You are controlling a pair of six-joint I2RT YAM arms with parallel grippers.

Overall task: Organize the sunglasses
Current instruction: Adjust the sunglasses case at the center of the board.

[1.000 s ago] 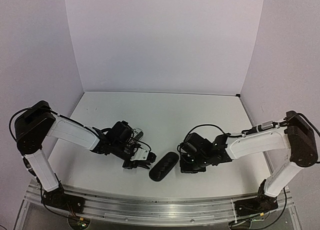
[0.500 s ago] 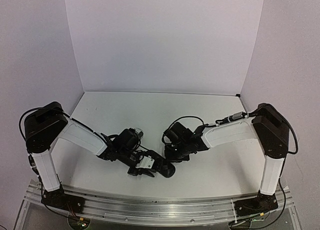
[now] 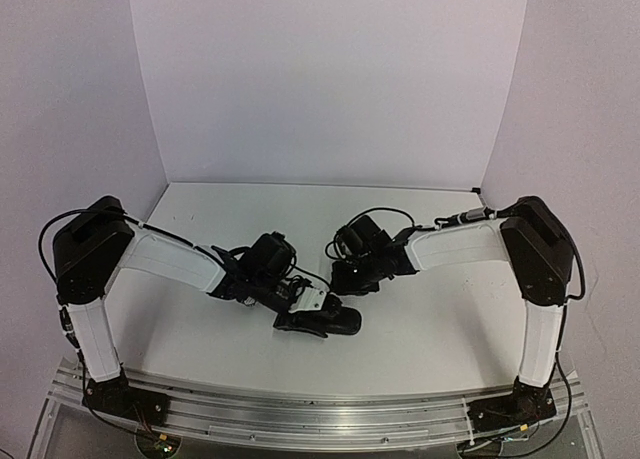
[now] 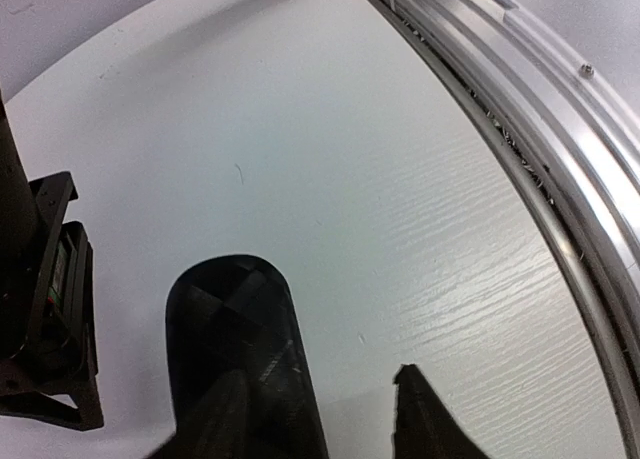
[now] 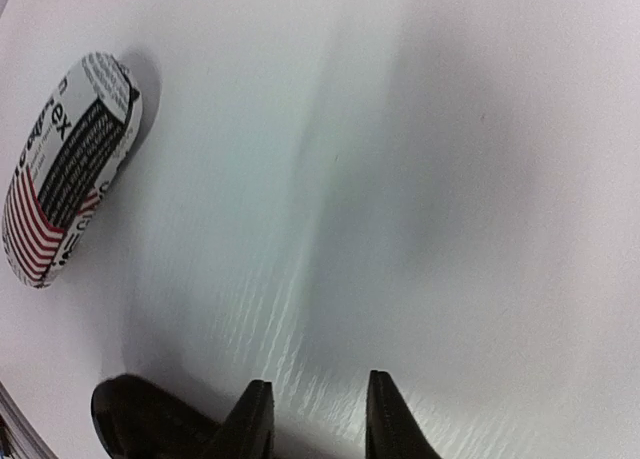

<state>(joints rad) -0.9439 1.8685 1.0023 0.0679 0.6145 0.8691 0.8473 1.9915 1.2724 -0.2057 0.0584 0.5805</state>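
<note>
The oblong case (image 3: 322, 322) lies on the table (image 3: 300, 214) near its front edge, between both arms. The right gripper (image 5: 318, 384) hangs just behind it. A printed case (image 5: 70, 169) lies apart.

Open table (image 3: 300, 219) beyond black case (image 3: 335, 322)

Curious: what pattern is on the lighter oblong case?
The case has red-white stripes, black bands and lettering; clearest in the right wrist view.

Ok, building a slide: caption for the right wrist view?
Right gripper open above the white table, a stripe-patterned case lying at upper left.
</note>
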